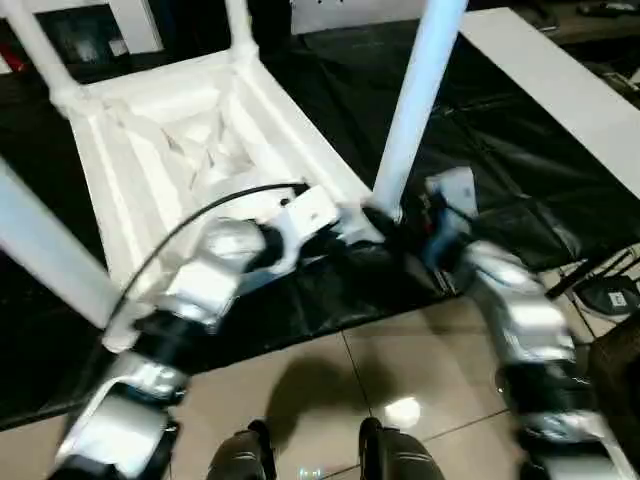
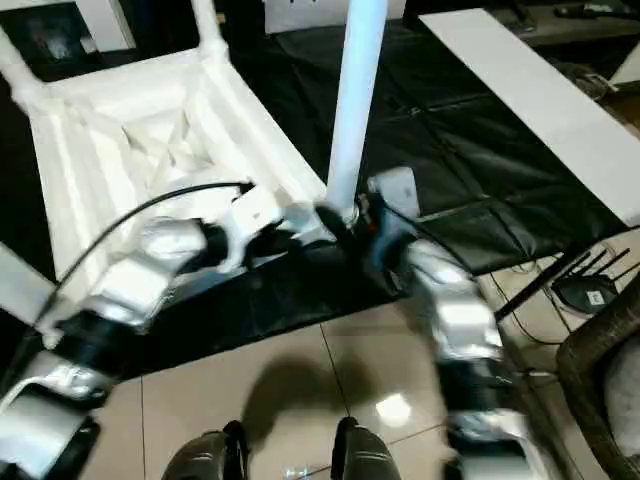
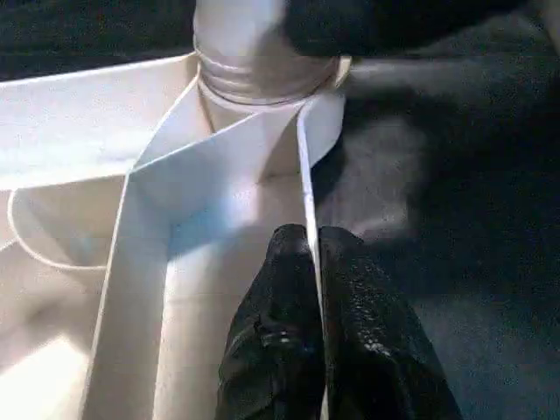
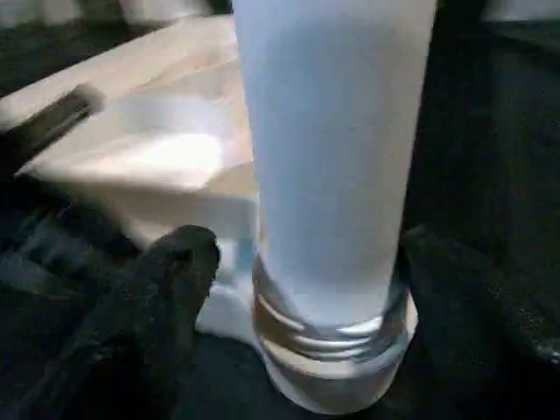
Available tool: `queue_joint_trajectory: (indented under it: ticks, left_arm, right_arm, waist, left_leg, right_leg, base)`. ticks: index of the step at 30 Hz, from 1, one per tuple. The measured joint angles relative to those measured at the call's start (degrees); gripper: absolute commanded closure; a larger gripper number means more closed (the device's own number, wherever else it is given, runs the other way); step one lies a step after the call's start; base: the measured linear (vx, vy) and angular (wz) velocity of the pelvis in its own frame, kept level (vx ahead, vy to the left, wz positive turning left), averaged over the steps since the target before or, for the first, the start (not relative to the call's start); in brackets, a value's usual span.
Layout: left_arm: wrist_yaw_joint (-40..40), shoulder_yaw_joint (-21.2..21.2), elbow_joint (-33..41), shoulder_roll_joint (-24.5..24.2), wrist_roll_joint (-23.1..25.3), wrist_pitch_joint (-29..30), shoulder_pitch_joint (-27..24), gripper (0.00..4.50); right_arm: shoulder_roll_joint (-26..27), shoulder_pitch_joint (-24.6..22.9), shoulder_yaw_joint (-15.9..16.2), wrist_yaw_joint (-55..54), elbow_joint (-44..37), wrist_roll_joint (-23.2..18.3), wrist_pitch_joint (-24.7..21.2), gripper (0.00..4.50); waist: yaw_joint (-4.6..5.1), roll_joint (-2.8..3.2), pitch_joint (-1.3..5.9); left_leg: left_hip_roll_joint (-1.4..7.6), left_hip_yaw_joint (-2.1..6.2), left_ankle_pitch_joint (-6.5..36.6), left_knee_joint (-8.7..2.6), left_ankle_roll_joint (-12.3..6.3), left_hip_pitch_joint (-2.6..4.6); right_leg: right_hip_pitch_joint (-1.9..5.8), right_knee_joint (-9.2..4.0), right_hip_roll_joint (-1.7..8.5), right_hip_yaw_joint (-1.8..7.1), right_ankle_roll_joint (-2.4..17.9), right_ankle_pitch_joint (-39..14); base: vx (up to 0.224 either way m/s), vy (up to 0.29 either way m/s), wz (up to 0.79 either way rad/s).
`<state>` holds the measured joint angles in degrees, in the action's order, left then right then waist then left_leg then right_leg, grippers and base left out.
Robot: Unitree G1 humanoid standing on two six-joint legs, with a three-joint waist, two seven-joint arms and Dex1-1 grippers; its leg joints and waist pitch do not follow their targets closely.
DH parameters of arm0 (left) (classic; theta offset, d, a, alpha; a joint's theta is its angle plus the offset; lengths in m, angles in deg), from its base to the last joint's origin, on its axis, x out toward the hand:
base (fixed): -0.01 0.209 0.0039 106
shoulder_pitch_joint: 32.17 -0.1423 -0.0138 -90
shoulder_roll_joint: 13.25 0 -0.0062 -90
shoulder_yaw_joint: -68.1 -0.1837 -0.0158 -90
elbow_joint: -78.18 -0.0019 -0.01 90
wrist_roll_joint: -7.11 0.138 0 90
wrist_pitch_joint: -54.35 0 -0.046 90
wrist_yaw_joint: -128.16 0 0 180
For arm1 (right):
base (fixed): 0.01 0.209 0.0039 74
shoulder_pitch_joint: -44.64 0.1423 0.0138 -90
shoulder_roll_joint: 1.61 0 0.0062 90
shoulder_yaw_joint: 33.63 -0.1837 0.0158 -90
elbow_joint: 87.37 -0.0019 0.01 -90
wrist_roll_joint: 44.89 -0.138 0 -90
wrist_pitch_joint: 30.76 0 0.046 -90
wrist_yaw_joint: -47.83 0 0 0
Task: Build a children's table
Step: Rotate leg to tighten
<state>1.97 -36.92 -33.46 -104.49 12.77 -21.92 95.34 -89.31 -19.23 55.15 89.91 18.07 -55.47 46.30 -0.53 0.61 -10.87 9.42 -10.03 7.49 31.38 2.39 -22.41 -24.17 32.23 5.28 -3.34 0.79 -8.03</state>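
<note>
Upside-down children's table (image 1: 190, 150) on black-covered work table (image 1: 500, 160), both grippers at its near corner.

Left to right: table lies top-down, ribbed underside up, legs pointing up; one leg blurred at far left, two at the far corners. Left gripper (image 3: 312, 262) is pinched tight on the thin side wall of the tabletop just beside the near corner socket (image 3: 262, 87), fingers either side of the wall. Near-right leg (image 1: 415, 110) stands upright, seated in that socket. Right gripper (image 4: 302, 289) straddles the base of this leg, jaws spread wide, one finger (image 4: 166, 280) each side, not touching it. White board (image 1: 560, 90) lies far right on the cover. Tiled floor (image 1: 400, 360) below.
</note>
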Motion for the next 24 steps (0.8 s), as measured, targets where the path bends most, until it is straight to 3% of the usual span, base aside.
queue_joint_trajectory:
  ticks: [4, 11, 17, 18, 24]
  left_arm:
    - [8.1, -0.6, -0.8, -4.2, -2.2, -6.4, -0.8, 4.5]
    - [18.6, -0.7, -3.5, -7.9, -5.3, -11.8, 0.0, 4.5]
    - [24.0, -2.0, -5.8, -9.2, -6.0, -14.8, 1.1, 4.5]
    - [24.7, -2.3, -6.0, -9.3, -6.1, -15.0, 1.3, 4.5]
    - [28.2, -3.2, -6.6, -9.7, -6.6, -17.0, 1.4, 4.5]
  right_arm:
    - [-7.4, 0.0, 2.1, 13.2, -0.1, -1.8, 2.6, 0.63]
    - [-13.0, 1.1, 5.1, 28.4, 1.5, -3.6, 5.4, 0.63]
    - [-14.1, 3.8, 6.6, 37.2, 3.2, -5.9, 5.5, 0.78]
    - [-14.1, 4.0, 6.9, 38.2, 3.3, -6.1, 5.5, 1.07]
    - [-14.0, 6.3, 8.8, 42.4, 6.5, -6.6, 5.8, 1.42]
  waist:
    - [-1.12, 0.06, 0.03]
    - [-2.24, 0.08, 0.05]
    - [-2.83, 0.07, 0.05]
    - [-2.91, 0.07, 0.05]
    - [-3.05, 0.01, 0.02]
  left_leg:
    - [0.35, 0.0, 0.0, -0.24, 0.01, -0.01]
    - [0.44, 0.0, -0.1, 0.01, -0.27, -0.68]
    - [0.46, 0.0, 0.1, 0.37, -0.02, -0.71]
    - [0.45, -0.01, 0.1, 0.4, -0.02, -0.73]
    - [0.45, -0.05, 0.1, 0.49, -0.02, -0.74]
  right_leg:
    - [-0.13, 0.28, -0.12, -0.38, 0.1, 0.1]
    - [-0.98, 0.92, -0.12, -0.42, 0.1, -0.1]
    - [-0.85, 0.91, -0.09, -0.4, 0.3, 0.0]
    - [-0.84, 0.91, -0.08, -0.38, 0.3, 0.0]
    - [-0.8, 0.94, -0.06, -0.36, 0.3, 0.0]
  base:
    - [0.0, 0.0, 0.0]
    - [0.0, 0.0, 0.0]
    - [0.0, 0.0, 0.0]
    - [0.0, 0.0, 0.0]
    - [0.0, 0.0, 0.0]
